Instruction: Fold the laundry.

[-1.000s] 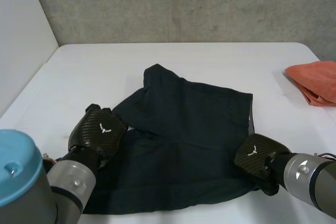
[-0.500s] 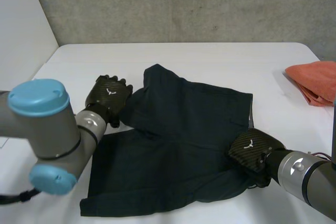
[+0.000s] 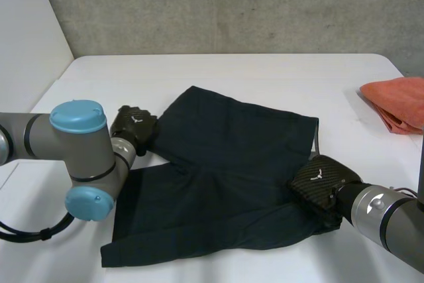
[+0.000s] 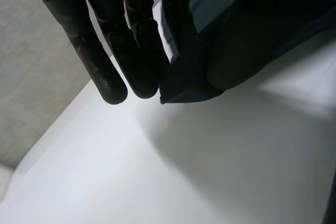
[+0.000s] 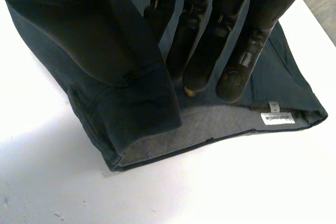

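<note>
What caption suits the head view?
Black left hand and black right hand pinch opposite edges of dark navy shorts on a white table; orange cloth beside.

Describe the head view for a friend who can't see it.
A pair of dark shorts lies spread on a white table. The robot's black left hand is at the edge of one leg and its right hand at the waistband on the opposite side. A folded orange cloth sits at the table's right edge.
</note>
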You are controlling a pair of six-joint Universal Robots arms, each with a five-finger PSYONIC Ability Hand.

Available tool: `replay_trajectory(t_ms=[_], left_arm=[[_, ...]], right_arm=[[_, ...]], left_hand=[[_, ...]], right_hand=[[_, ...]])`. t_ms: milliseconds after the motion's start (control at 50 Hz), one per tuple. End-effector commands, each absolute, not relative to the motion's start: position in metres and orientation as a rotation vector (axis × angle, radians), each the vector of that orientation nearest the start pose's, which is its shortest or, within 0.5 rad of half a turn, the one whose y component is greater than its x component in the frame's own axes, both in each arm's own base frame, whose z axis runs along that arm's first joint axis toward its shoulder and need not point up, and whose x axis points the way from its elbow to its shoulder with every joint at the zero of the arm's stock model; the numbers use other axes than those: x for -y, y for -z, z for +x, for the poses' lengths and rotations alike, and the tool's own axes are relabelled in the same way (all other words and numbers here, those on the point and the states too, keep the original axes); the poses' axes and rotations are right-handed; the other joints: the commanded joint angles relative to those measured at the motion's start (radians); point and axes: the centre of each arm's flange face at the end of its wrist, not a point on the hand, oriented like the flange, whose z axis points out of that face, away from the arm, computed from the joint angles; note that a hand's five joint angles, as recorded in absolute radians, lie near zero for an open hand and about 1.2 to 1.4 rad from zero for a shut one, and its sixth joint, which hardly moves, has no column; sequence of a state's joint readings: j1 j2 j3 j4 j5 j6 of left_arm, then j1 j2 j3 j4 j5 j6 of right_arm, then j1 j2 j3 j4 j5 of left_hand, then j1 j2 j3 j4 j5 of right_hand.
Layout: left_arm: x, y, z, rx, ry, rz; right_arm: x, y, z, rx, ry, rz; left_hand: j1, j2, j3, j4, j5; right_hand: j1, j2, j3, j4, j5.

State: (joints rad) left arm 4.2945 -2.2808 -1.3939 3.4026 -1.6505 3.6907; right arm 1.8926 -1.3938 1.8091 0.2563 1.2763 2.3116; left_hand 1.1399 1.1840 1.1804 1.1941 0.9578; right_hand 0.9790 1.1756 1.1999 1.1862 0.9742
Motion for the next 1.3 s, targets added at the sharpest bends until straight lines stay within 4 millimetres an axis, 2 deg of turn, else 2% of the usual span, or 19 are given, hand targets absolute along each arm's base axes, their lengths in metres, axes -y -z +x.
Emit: replay_trajectory(t_ms=[20, 100, 120, 160, 200, 380, 500, 560, 640, 720, 840, 900, 920, 940, 960, 1080, 1160, 1240, 1300], left_arm=[[0.306, -0.125, -0.279, -2.112, 1.722, 0.922], [0.295, -0.125, -0.286, -2.109, 1.722, 0.948], [0.292, -0.125, -0.288, -2.11, 1.722, 0.959], [0.29, -0.126, -0.289, -2.104, 1.721, 0.961], [0.288, -0.132, -0.291, -2.091, 1.741, 0.954], [0.271, -0.189, -0.277, -2.041, 1.86, 0.872], [0.221, -0.213, -0.263, -2.114, 1.828, 0.928], [0.196, -0.212, -0.26, -2.193, 1.744, 1.01], [0.155, -0.199, -0.247, -2.4, 1.479, 1.161], [0.136, -0.189, -0.238, -2.521, 1.322, 1.205], [0.128, -0.173, -0.232, -2.543, 1.251, 1.23], [0.129, -0.167, -0.233, -2.537, 1.251, 1.235], [0.131, -0.166, -0.234, -2.535, 1.257, 1.23], [0.136, -0.163, -0.238, -2.523, 1.281, 1.223], [0.139, -0.161, -0.24, -2.517, 1.299, 1.22], [0.176, -0.172, -0.265, -2.374, 1.588, 1.157], [0.215, -0.184, -0.29, -2.228, 1.847, 1.05], [0.261, -0.191, -0.322, -2.037, 2.05, 0.991], [0.28, -0.192, -0.337, -1.939, 2.112, 0.987]], right_arm=[[0.192, -0.184, 0.23, -2.218, 1.396, -1.654], [0.191, -0.183, 0.23, -2.218, 1.391, -1.654], [0.191, -0.183, 0.23, -2.219, 1.391, -1.651], [0.192, -0.183, 0.23, -2.22, 1.392, -1.647], [0.192, -0.184, 0.23, -2.224, 1.39, -1.627], [0.2, -0.179, 0.234, -2.223, 1.423, -1.542], [0.206, -0.172, 0.236, -2.235, 1.42, -1.505], [0.208, -0.17, 0.235, -2.241, 1.419, -1.504], [0.209, -0.169, 0.235, -2.249, 1.419, -1.501], [0.213, -0.169, 0.232, -2.265, 1.427, -1.488], [0.219, -0.17, 0.226, -2.292, 1.436, -1.463], [0.219, -0.17, 0.225, -2.295, 1.439, -1.461], [0.219, -0.17, 0.225, -2.295, 1.439, -1.461], [0.22, -0.171, 0.225, -2.293, 1.443, -1.46], [0.22, -0.171, 0.225, -2.292, 1.446, -1.46], [0.228, -0.18, 0.229, -2.267, 1.505, -1.45], [0.246, -0.192, 0.234, -2.23, 1.616, -1.395], [0.283, -0.196, 0.243, -2.193, 1.78, -1.317], [0.305, -0.196, 0.246, -2.198, 1.87, -1.286]], left_hand=[[0.256, 0.212, 0.216, 0.202, 0.264], [0.202, 0.157, 0.161, 0.147, 0.209], [-0.22, -0.265, -0.261, -0.275, -0.213], [-0.736, -0.78, -0.777, -0.79, -0.729], [-0.9, -0.944, -0.94, -0.954, -0.892], [-0.894, -0.938, -0.935, -0.948, -0.887], [-0.856, -0.9, -0.896, -0.91, -0.848], [-0.853, -0.897, -0.893, -0.907, -0.845], [-0.844, -0.888, -0.885, -0.898, -0.837], [-0.8, -0.844, -0.841, -0.854, -0.793], [-0.712, -0.756, -0.753, -0.767, -0.705], [-0.367, -0.411, -0.408, -0.421, -0.359], [-0.185, -0.23, -0.226, -0.24, -0.178], [0.194, 0.15, 0.154, 0.14, 0.202], [0.256, 0.212, 0.215, 0.201, 0.263], [0.256, 0.212, 0.216, 0.202, 0.264], [0.256, 0.212, 0.216, 0.202, 0.264], [0.256, 0.212, 0.216, 0.202, 0.264], [0.256, 0.212, 0.216, 0.202, 0.264]], right_hand=[[0.417, 0.221, 0.196, 0.21, 0.248], [0.417, 0.221, 0.196, 0.21, 0.248], [0.417, 0.221, 0.196, 0.21, 0.248], [0.417, 0.221, 0.196, 0.21, 0.248], [0.417, 0.221, 0.196, 0.21, 0.248], [0.417, 0.221, 0.196, 0.21, 0.248], [0.417, 0.221, 0.196, 0.21, 0.248], [0.417, 0.221, 0.196, 0.21, 0.248], [0.417, 0.221, 0.196, 0.21, 0.248], [0.417, 0.221, 0.196, 0.21, 0.248], [0.417, 0.221, 0.196, 0.21, 0.248], [0.417, 0.221, 0.196, 0.21, 0.248], [0.417, 0.221, 0.196, 0.21, 0.248], [0.417, 0.221, 0.196, 0.21, 0.248], [0.417, 0.221, 0.196, 0.21, 0.248], [0.417, 0.221, 0.196, 0.21, 0.248], [0.417, 0.221, 0.196, 0.21, 0.248], [0.417, 0.221, 0.196, 0.21, 0.248], [0.417, 0.221, 0.196, 0.21, 0.248]])
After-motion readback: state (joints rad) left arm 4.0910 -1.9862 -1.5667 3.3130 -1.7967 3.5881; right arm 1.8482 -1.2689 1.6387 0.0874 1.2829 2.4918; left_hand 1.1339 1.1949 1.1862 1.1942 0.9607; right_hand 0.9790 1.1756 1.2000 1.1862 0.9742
